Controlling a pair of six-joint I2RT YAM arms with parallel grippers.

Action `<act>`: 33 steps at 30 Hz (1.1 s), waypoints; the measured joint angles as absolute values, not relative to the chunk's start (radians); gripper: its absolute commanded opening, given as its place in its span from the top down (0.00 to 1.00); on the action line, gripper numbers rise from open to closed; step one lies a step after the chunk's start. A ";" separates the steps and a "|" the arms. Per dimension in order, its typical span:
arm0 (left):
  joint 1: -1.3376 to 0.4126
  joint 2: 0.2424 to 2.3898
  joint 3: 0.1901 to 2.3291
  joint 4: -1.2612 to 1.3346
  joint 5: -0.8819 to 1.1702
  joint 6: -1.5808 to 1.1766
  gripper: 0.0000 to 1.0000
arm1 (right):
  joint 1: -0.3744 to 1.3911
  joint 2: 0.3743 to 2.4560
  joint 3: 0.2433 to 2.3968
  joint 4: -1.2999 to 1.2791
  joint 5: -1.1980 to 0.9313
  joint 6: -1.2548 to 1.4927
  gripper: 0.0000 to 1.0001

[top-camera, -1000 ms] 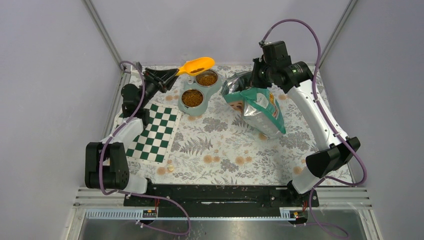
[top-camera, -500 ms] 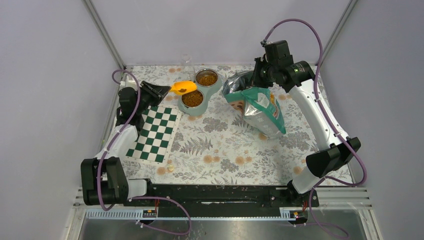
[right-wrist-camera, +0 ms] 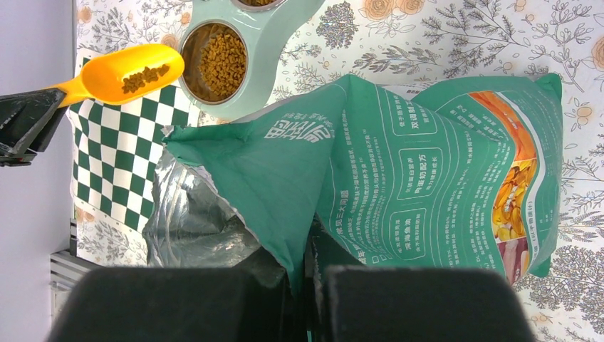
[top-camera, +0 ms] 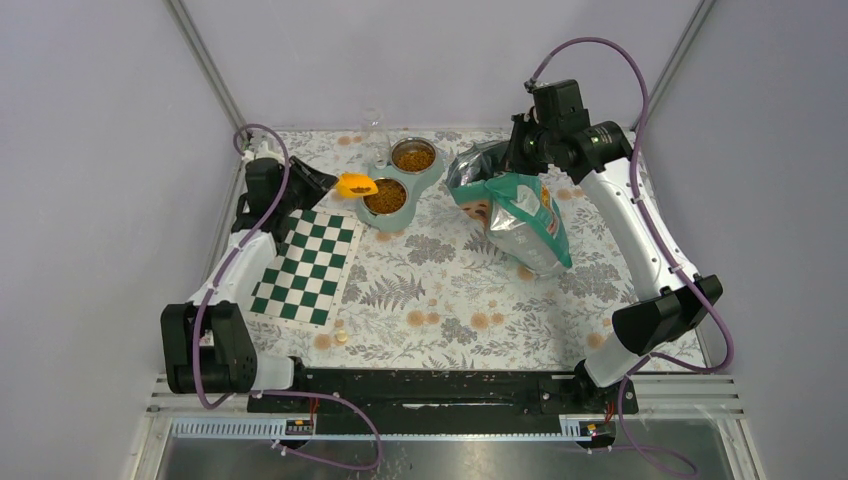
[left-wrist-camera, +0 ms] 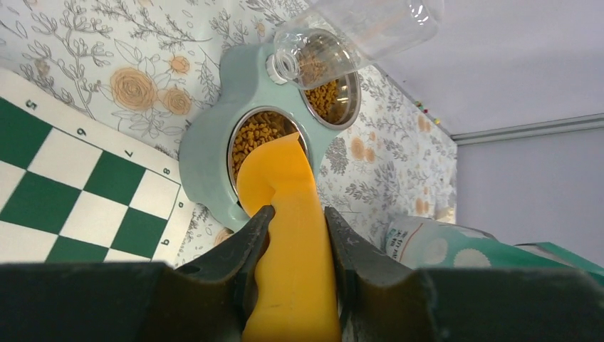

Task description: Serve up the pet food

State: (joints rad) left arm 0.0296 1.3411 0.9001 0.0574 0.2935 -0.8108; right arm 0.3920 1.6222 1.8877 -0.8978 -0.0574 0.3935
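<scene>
From above, the left gripper point(top-camera: 328, 184) is clamped on the handle of the orange scoop point(top-camera: 357, 184), whose cup hangs at the left rim of the teal double feeder point(top-camera: 372, 212), beside the near dish. The right gripper point(top-camera: 513, 160) is pinched tight on the top edge of the open pouch point(top-camera: 520, 215), propping it on the floral cloth point(top-camera: 440, 290). The pet food point(top-camera: 385, 197) fills both dishes, and a little lies in the scoop, so the step in hand looks like tipping that last bit out. The side wall stands close behind the left arm, while the checkered mat point(top-camera: 310, 265) offers open room toward the bases. In the left wrist view the fingers point(left-wrist-camera: 238, 249) flank the handle and the scoop's lip just overlaps the near dish. Carrying the lip further over the dish's middle before rolling the wrist, low and slowly, should stop pellets skipping off the rim. A clear bottle point(left-wrist-camera: 356, 32) stands to the left of the far dish (whether it touches the feeder I cannot tell), so a forward reach is cramped. The right wrist view shows only a small cluster of kibble in the scoop and the pouch's mouth gaping near the feeder. The strip between them is narrow, so the left side seems the safer way out.
</scene>
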 measured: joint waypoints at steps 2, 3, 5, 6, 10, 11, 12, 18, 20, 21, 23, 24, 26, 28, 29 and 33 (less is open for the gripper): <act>0.010 1.351 0.942 0.008 0.268 -0.773 1.00 | 0.388 1.622 1.888 -0.898 -0.063 0.393 1.00; -0.004 1.357 0.965 -0.017 0.249 -0.750 1.00 | 0.386 1.622 1.888 -0.898 -0.065 0.393 1.00; -0.039 1.364 0.999 -0.054 0.218 -0.709 1.00 | 0.384 1.621 1.888 -0.898 -0.066 0.393 1.00; -0.053 1.366 1.009 -0.067 0.205 -0.695 1.00 | 0.383 1.620 1.888 -0.898 -0.067 0.393 1.00; -0.103 1.376 1.051 -0.129 0.147 -0.635 1.00 | 0.378 1.616 1.885 -0.896 -0.071 0.394 1.00; -0.110 1.378 1.060 -0.141 0.131 -0.623 1.00 | 0.376 1.615 1.884 -0.894 -0.071 0.394 1.00; -0.118 1.380 1.071 -0.160 0.108 -0.607 1.00 | 0.374 1.613 1.882 -0.893 -0.072 0.394 1.00; -0.166 1.382 1.131 -0.239 -0.010 -0.528 1.00 | 0.370 1.610 1.880 -0.892 -0.073 0.394 1.00; -0.184 1.382 1.145 -0.252 -0.016 -0.510 1.00 | 0.370 1.609 1.880 -0.892 -0.073 0.394 1.00; -0.190 1.381 1.148 -0.254 -0.006 -0.502 1.00 | 0.370 1.609 1.880 -0.893 -0.073 0.394 1.00; -0.196 1.380 1.150 -0.262 0.042 -0.496 1.00 | 0.369 1.609 1.880 -0.893 -0.075 0.394 1.00; -0.197 1.378 1.150 -0.270 0.086 -0.497 1.00 | 0.369 1.609 1.880 -0.893 -0.076 0.394 1.00; -0.197 1.374 1.149 -0.281 0.183 -0.507 1.00 | 0.366 1.609 1.880 -0.893 -0.082 0.394 1.00; -0.198 1.361 1.126 -0.270 0.301 -0.535 1.00 | 0.364 1.609 1.880 -0.893 -0.090 0.394 1.00; -0.200 1.344 1.093 -0.254 0.371 -0.560 1.00 | 0.363 1.609 1.880 -0.893 -0.093 0.394 1.00; -0.232 1.266 0.925 -0.224 0.558 -0.634 1.00 | 0.360 1.609 1.880 -0.894 -0.099 0.395 1.00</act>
